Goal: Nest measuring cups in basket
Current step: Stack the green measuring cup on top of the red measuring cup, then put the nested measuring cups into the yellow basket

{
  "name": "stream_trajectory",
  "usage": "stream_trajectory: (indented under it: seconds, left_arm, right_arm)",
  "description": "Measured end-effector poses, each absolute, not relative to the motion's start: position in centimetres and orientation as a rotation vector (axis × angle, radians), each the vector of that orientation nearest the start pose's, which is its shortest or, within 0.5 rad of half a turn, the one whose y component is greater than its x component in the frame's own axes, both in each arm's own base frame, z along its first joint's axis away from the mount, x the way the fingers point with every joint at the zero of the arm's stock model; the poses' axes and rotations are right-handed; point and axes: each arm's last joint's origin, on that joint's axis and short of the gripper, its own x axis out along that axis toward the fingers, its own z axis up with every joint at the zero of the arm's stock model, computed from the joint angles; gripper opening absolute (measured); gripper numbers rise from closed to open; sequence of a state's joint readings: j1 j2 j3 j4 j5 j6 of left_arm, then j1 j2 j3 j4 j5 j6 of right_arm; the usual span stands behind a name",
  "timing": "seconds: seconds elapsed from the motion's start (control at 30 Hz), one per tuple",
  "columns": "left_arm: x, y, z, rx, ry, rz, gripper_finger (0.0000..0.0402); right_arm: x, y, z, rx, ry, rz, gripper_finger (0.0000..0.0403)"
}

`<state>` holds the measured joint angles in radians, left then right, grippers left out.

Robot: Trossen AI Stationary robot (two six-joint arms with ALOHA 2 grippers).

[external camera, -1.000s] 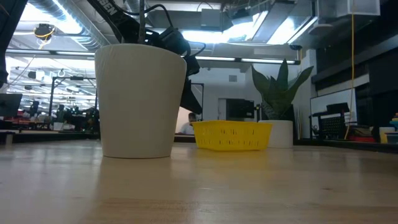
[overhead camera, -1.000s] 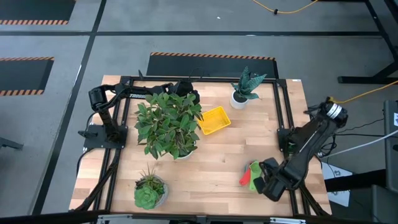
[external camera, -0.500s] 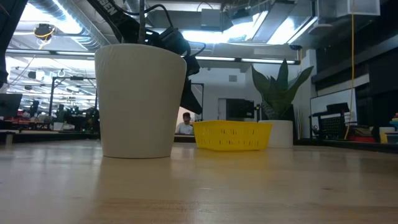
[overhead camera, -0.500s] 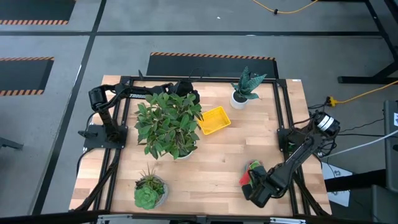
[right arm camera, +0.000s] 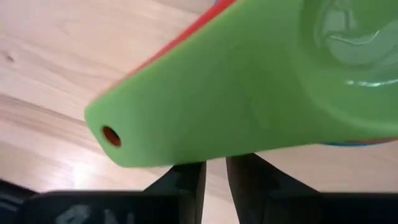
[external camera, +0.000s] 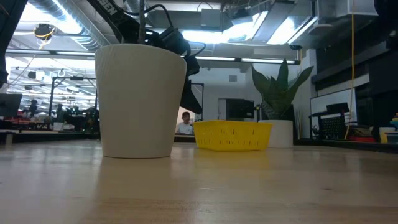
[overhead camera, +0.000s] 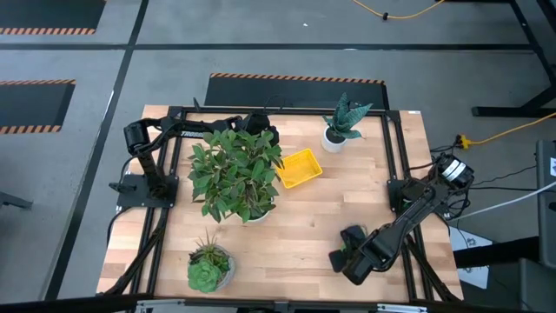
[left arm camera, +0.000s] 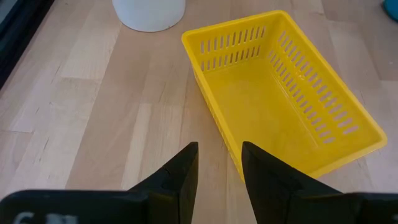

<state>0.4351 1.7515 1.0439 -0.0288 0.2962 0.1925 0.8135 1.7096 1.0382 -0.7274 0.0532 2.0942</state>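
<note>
Measuring cups [right arm camera: 261, 81] sit stacked at the surface's near right under my right claw [overhead camera: 347, 258], narrowly parted below the green handle, gripping nothing I can tell, so a skewed pinch may scatter them; my partly open left claw's [left arm camera: 217, 163] wrist view shows the far-off basket [left arm camera: 283, 102] empty.

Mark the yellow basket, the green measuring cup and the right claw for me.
yellow basket [left arm camera: 267, 106]: left wrist view, on the bare inside floor.
green measuring cup [right arm camera: 205, 106]: right wrist view, on the flat handle near its hanging hole.
right claw [right arm camera: 215, 177]: right wrist view, midway between its two dark fingertips, under the cup handle.
</note>
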Motion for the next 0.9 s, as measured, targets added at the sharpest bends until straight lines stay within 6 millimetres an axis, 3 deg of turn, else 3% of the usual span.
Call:
stream_trajectory:
  seconds: [0.17,0.33,0.63,0.9]
  left_arm:
    - [33.3,14.5,18.5,-0.079,0.696,0.066,0.0117]
    - [33.3,14.5,18.5,-0.079,0.696,0.066,0.0117]
    - [33.3,14.6,18.5,-0.066,0.701,0.085,0.0117]
    - [30.9,15.7,21.7,-0.044,0.682,0.125,0.0117]
  right_arm:
    - [20.6,21.9,16.9,1.137,1.333,-0.825,0.0067]
    - [20.2,21.6,18.8,1.183,1.344,-0.753,0.0067]
    - [19.1,19.4,22.6,1.051,1.133,-0.615,0.0067]
    - [18.0,17.7,23.9,0.958,1.022,-0.674,0.0067]
